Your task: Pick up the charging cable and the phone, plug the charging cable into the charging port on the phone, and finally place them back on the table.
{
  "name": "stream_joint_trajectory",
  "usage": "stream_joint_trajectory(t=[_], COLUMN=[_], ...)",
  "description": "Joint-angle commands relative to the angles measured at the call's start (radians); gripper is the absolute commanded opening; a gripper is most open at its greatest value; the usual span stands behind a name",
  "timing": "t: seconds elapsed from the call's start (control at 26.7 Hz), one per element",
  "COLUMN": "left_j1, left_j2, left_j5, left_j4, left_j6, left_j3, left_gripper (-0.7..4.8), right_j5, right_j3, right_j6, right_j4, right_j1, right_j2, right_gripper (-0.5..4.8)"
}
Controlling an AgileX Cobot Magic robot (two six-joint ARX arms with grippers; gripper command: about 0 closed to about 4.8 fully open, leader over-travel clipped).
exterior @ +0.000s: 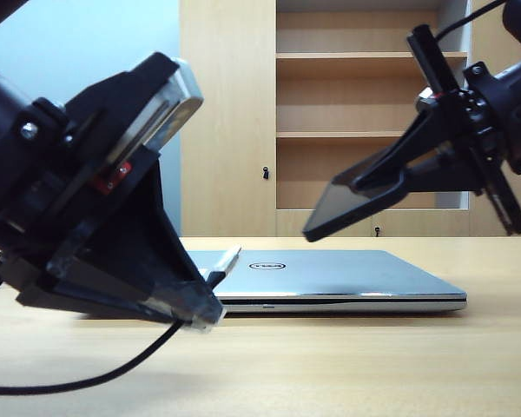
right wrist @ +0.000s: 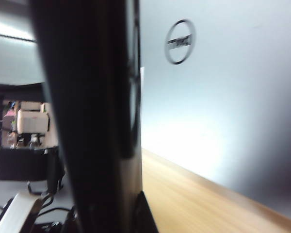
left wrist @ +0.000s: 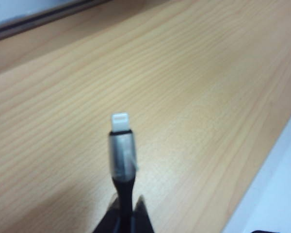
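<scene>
Both jaws are clamped — we see the left gripper (exterior: 204, 313) pinching the charging cable (left wrist: 121, 160) low over the table (exterior: 347, 365), plug forward, and the right gripper (exterior: 373, 180) holding the phone (exterior: 352, 204) tilted above the closed laptop (exterior: 330, 276).

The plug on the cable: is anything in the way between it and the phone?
Nothing visible. The left gripper holds the charging cable low over the table; the right gripper holds the phone higher up. Only open air above the closed laptop separates them.
</scene>
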Motion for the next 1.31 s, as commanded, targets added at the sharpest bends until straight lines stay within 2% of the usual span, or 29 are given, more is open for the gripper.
stream_joint_trajectory(t=[0.04, 0.19, 0.41, 0.64, 0.86, 1.31], left_j1=[-0.008, -0.008, -0.008, -0.008, -0.008, -0.008], left_j2=[0.004, 0.008, 0.014, 0.014, 0.014, 0.014], left_j5=[0.002, 0.002, 0.002, 0.002, 0.002, 0.002], left_j4=[0.021, 0.029, 0.036, 0.051, 0.112, 0.126], left_j6=[-0.039, -0.05, -0.112, -0.166, -0.224, -0.24], left_j3=[0.002, 0.002, 0.002, 0.002, 0.002, 0.002], left_gripper=[-0.07, -0.07, -0.07, -0.07, -0.07, -0.07], right_j5=[-0.019, 0.011, 0.011, 0.002, -0.022, -0.038], right_j3=[0.002, 0.001, -0.001, -0.001, -0.001, -0.001], right_j6=[0.012, 0.03, 0.077, 0.113, 0.133, 0.167], right_j4=[0.117, 0.182, 0.306, 0.43, 0.439, 0.422], right_j1=[0.05, 0.103, 0.154, 0.174, 0.174, 0.181], right_j2=[-0.005, 0.01, 0.072, 0.149, 0.159, 0.159], right_gripper=[-0.05, -0.05, -0.05, -0.05, -0.05, -0.05])
